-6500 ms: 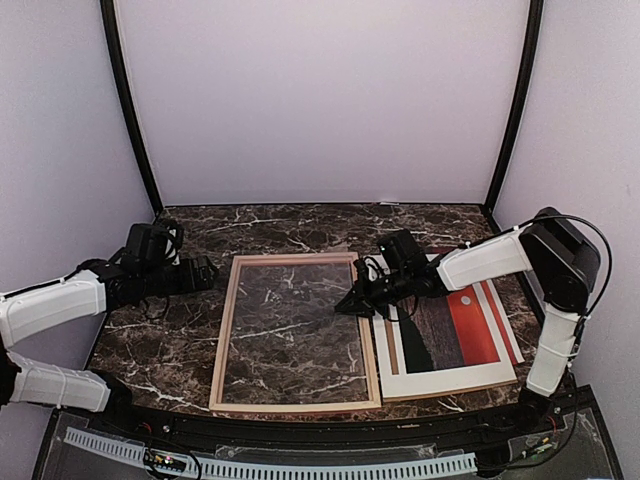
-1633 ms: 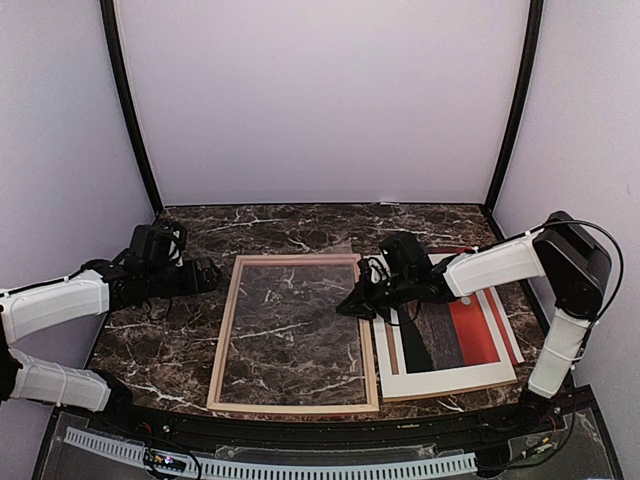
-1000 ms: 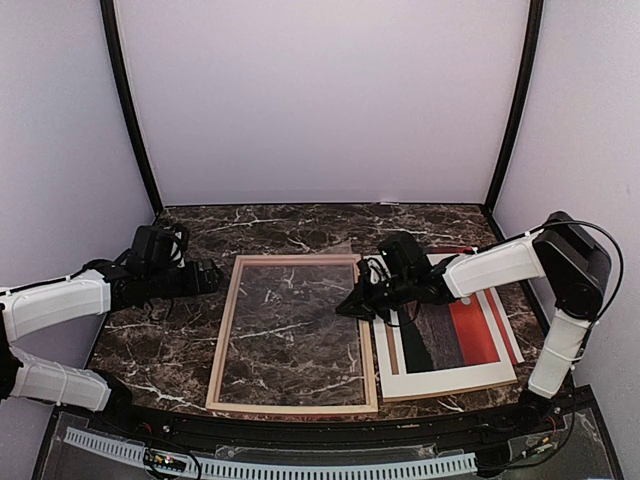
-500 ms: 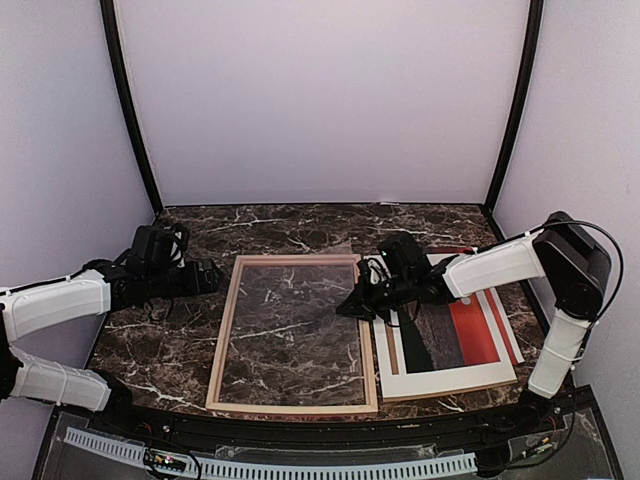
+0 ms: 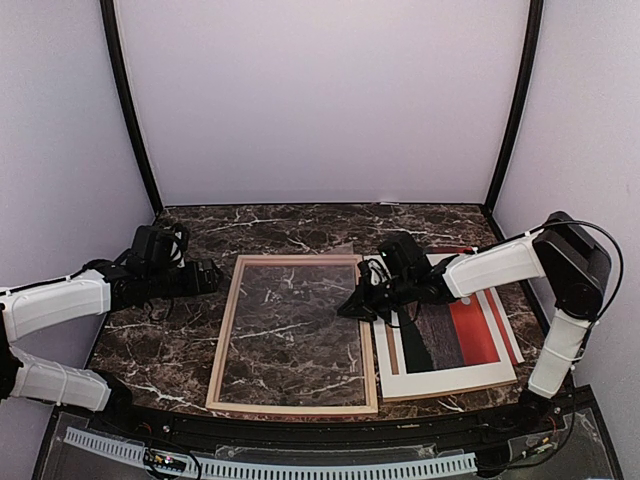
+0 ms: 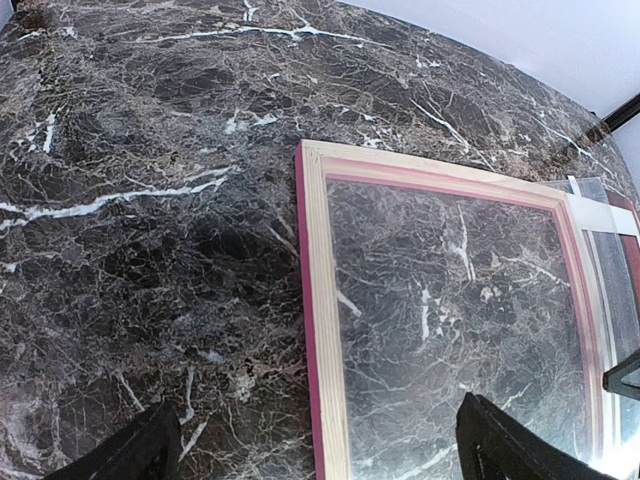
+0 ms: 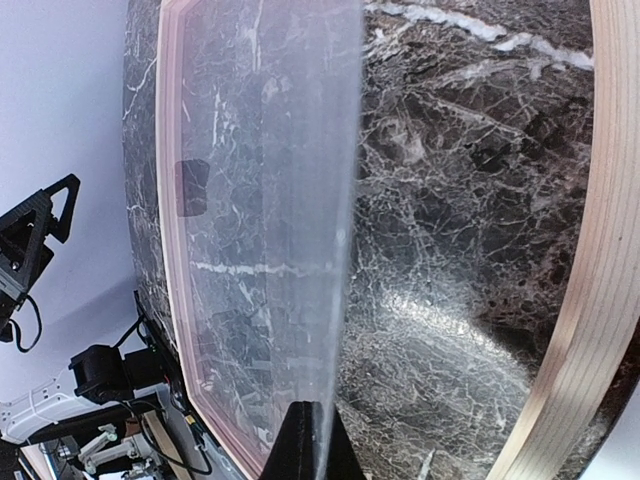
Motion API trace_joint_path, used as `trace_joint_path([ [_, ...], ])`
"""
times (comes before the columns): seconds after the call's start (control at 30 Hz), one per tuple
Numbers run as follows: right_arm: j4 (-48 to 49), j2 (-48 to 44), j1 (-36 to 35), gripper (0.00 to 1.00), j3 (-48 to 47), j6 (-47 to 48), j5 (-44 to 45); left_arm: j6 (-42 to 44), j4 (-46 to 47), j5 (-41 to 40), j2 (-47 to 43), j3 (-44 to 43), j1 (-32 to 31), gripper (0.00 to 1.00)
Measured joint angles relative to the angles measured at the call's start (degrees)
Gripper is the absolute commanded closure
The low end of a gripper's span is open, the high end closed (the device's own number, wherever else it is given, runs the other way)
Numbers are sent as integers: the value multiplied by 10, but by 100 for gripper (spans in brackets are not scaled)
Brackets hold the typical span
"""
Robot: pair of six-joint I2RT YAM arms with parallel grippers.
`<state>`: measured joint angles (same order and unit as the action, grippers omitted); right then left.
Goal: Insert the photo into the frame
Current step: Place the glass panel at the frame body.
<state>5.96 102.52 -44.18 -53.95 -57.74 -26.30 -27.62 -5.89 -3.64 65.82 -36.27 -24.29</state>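
Observation:
The frame [image 5: 222,340] lies flat on the marble table with its pale wood back up and a pink-red edge showing; it also shows in the left wrist view [image 6: 325,400] and the right wrist view [image 7: 610,250]. My right gripper [image 5: 347,308] is shut on the right edge of a clear sheet [image 7: 270,200] that rests tilted over the frame opening [image 5: 300,300]. The photo [image 5: 450,335] lies face up to the right of the frame, partly under my right arm. My left gripper [image 5: 208,275] is open and empty, its fingers [image 6: 130,455] hovering to the left of the frame's left rail near the far left corner.
A brown backing board [image 5: 450,388] shows under the photo's near edge. Black corner posts [image 5: 130,110] and pale walls close in the table. The table's near edge has a black rail [image 5: 300,425].
Over the last second nothing visibly moves. Since the oldest frame the frame has turned slightly and my right arm's elbow has shifted a little to the right.

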Motion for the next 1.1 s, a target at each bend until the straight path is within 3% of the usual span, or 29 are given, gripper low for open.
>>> trace_joint_path([
  [0.97,-2,0,1,100,0,4,0,0,3,6,3,0,-4,1],
  [1.1,-3,0,1,95,-1,5,0,-3,9,14,5,0,-12,1],
])
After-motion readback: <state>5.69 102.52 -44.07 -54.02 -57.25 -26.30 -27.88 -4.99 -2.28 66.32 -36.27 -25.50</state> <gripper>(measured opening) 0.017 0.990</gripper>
